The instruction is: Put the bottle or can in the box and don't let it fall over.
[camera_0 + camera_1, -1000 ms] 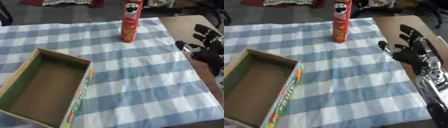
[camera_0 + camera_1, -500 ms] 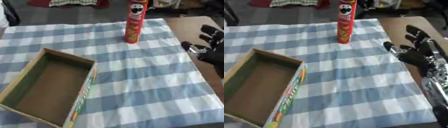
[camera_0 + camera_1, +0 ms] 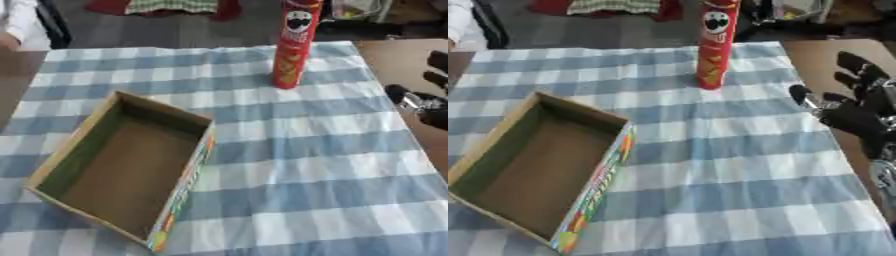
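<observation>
Fingers [image 3: 852, 62] of my right hand [image 3: 853, 116] are spread and fairly straight, thumb sticking out twd the cloth's right edge. Hand holds nothing & touches nothing I can make out; it hovers over the bare brown tabletop [image 3: 820, 52] just beside the blue-and-white checked tablecloth [image 3: 719, 155], at mid height on the right side of view. Black palm w/ silver bits at the thumb base; wrist runs down to the lower right. In the left eye view only part of it shows at the right edge.

Left hand: not visible in either view.

Tall red cardboard crisp can [image 3: 713, 44] w/ a face logo near its top stands upright on the cloth, near the far edge, right of centre. It's well apart from my right hand, w/ open cloth between them. Can't see its lid; top is cut off by the frame.

Open shallow cardboard box [image 3: 122, 165] w/ brown floor, greenish inner wall and a colourful printed outer side sits at the near left of the cloth, turned askew to the checks. Nothing inside it. Box and can are well apart, can lying beyond the box's far right corner.
</observation>
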